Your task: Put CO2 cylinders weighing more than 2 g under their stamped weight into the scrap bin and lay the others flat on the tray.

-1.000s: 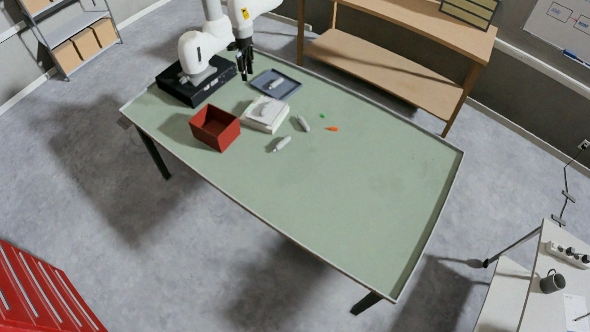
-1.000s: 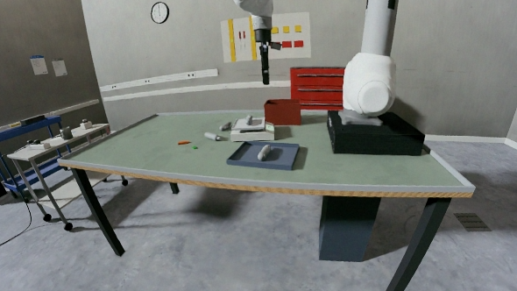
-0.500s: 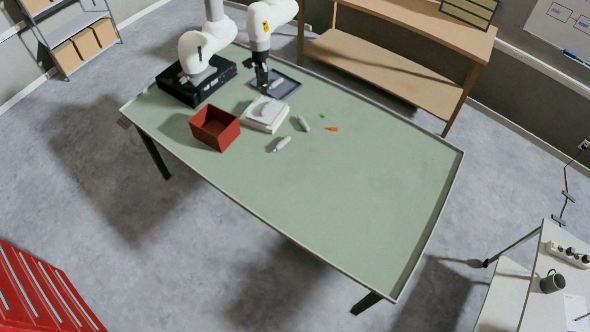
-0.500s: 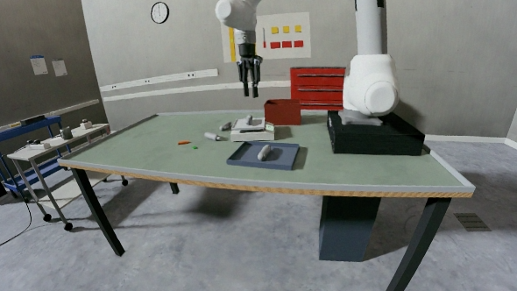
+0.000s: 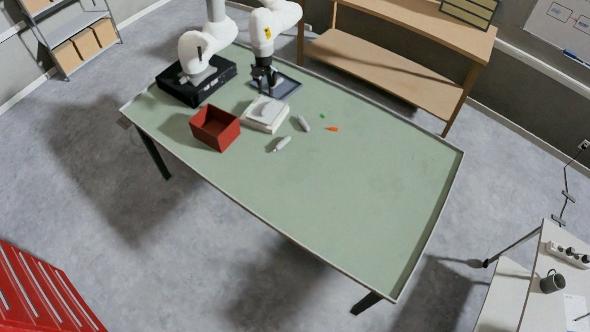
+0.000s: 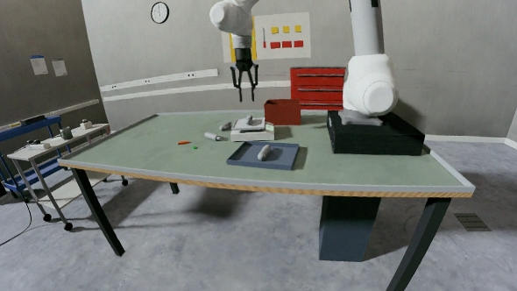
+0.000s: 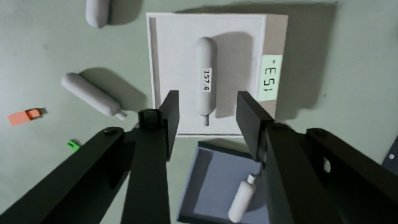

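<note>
A white scale holds one grey CO2 cylinder lying flat, labelled 157.6; the green display seems to read 153. My gripper hangs high above the tray and scale edge, fingers partly apart with nothing between them. The dark blue tray holds one cylinder lying flat. Two more cylinders lie on the table, one beside the scale and one farther off. The red scrap bin stands next to the scale.
The arm's black base box stands behind the bin. A small orange piece and a small green piece lie on the table beyond the loose cylinders.
</note>
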### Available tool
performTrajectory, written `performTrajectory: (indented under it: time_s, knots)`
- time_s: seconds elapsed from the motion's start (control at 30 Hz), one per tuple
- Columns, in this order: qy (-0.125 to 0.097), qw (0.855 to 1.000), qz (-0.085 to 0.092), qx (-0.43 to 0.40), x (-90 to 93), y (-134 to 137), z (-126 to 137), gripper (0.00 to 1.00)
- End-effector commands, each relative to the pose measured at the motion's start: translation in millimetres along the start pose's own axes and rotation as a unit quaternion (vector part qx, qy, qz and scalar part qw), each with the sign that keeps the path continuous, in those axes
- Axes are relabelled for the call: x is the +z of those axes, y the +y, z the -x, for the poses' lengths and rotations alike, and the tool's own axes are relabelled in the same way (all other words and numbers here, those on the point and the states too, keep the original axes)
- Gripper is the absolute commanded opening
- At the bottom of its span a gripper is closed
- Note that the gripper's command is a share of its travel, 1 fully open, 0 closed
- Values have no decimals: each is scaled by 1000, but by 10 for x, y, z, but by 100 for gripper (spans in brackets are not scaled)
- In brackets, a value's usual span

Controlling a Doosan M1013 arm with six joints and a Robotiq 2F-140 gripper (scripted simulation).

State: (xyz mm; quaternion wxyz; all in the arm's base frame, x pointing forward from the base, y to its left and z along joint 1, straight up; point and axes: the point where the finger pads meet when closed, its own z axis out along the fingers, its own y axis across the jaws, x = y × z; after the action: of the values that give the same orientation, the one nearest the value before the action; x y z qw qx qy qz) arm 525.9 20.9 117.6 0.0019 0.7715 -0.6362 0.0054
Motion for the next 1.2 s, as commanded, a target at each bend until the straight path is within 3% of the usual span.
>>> performTrajectory:
  time_s: [0.0,0.83,1.17]
  knots:
    - [-3,1000,0,-2,19,-1,0,40]
    - [-3,1000,0,-2,877,0,2,40]
    - [-3,1000,0,-2,1030,0,2,40]
